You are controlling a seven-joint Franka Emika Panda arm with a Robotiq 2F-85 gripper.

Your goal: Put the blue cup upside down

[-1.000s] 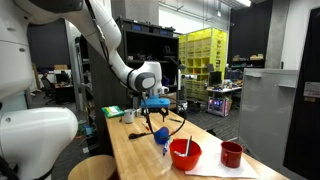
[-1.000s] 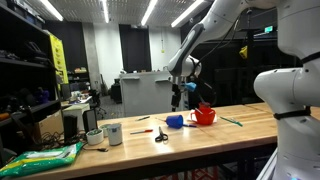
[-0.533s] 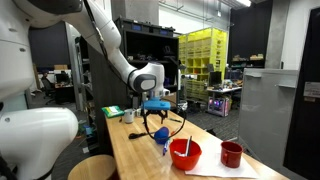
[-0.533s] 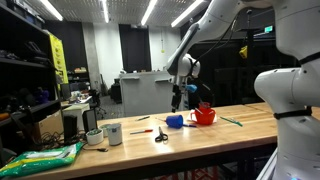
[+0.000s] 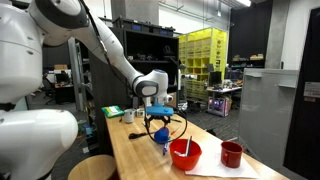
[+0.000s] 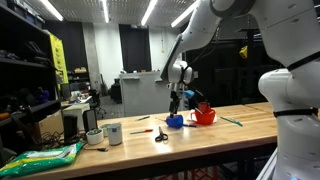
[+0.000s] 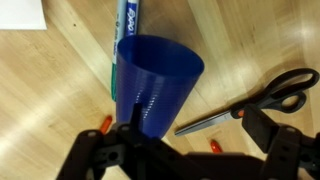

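The blue cup lies on its side on the wooden table and also shows in an exterior view. In the wrist view the blue cup fills the middle, its open rim pointing partly toward the camera. My gripper hangs just above the cup, which the other exterior view also shows. In the wrist view the gripper is open, its left finger over the cup's near end and its right finger over the edge of the scissors. Nothing is held.
A red bowl and a dark red cup stand on white paper near the cup. Black-handled scissors and a marker lie beside the cup. A white cup stands further along the table.
The arm has come down, bringing the gripper closer over the blue cup. The cup has not moved.
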